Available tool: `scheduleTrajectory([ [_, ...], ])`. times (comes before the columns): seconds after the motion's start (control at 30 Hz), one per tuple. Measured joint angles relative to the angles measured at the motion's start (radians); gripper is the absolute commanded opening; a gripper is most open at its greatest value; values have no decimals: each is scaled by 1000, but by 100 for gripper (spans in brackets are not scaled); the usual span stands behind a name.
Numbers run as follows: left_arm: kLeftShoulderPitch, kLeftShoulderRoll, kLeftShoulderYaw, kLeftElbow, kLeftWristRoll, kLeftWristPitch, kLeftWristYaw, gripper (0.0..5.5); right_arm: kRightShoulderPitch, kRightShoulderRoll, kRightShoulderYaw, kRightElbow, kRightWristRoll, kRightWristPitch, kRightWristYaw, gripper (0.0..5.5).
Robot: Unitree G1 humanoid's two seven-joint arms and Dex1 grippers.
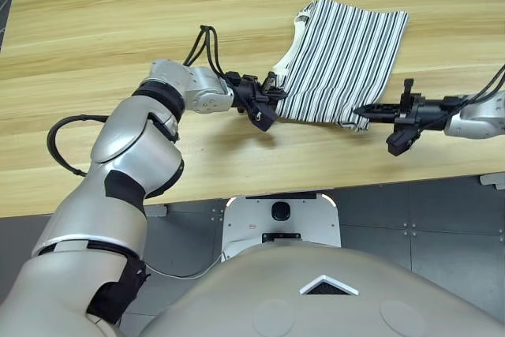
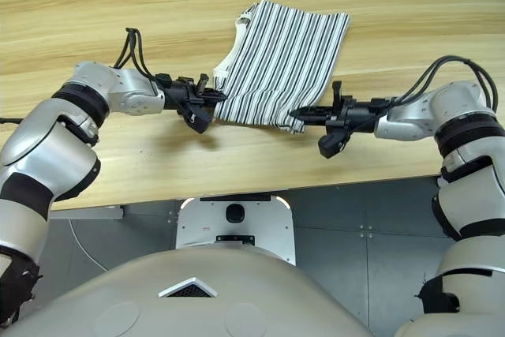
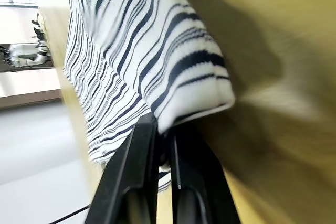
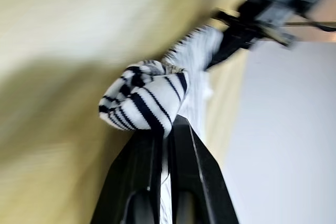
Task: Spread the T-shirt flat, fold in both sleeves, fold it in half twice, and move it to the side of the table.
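Observation:
The black-and-white striped T-shirt lies folded into a narrow panel on the wooden table, its white collar on the left side. My left gripper is shut on the shirt's near left corner, and the striped cloth bunches over its black fingers. At the near right corner my right gripper is shut on the hem, with a wad of striped fabric pinched at its fingers. Both near corners are lifted slightly off the table.
The table's front edge runs just below both grippers. Bare wood lies to the left of and behind the shirt. Beyond the edge is grey floor.

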Motion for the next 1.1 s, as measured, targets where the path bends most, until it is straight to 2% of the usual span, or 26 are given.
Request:
scheduleTrajectory([
  [0.1,49,59,50,-35,-134,-155,-204,11,-20,7,-13,58,184,-104,192,10],
  [0.17,92,99,75,-83,-248,-219,-359,11,-23,21,22,84,334,-155,347,10],
  [0.27,160,159,80,-234,-457,-198,-557,11,-20,33,79,57,546,-156,524,10],
  [0.33,232,212,78,-417,-655,-95,-722,10,6,28,130,-17,719,-109,671,10],
  [0.47,402,334,77,-815,-1074,300,-1073,10,149,-47,222,-241,1056,109,1043,10],
  [0.53,469,367,78,-908,-1160,445,-1187,10,184,-58,220,-309,1166,193,1179,10],
  [0.67,539,400,114,-1032,-1205,632,-1317,10,266,-74,154,-421,1358,379,1417,10],
  [0.83,564,370,226,-1011,-1254,758,-1374,10,344,-45,-37,-454,1582,652,1566,10],
  [0.87,550,319,279,-915,-1278,812,-1387,10,353,-1,-103,-411,1629,753,1601,10],
  [0.97,521,249,365,-731,-1292,861,-1411,10,365,77,-201,-333,1673,910,1662,10],
  [1.1,520,208,512,-620,-1365,995,-1477,10,316,219,-307,-223,1685,1139,1747,10],
])
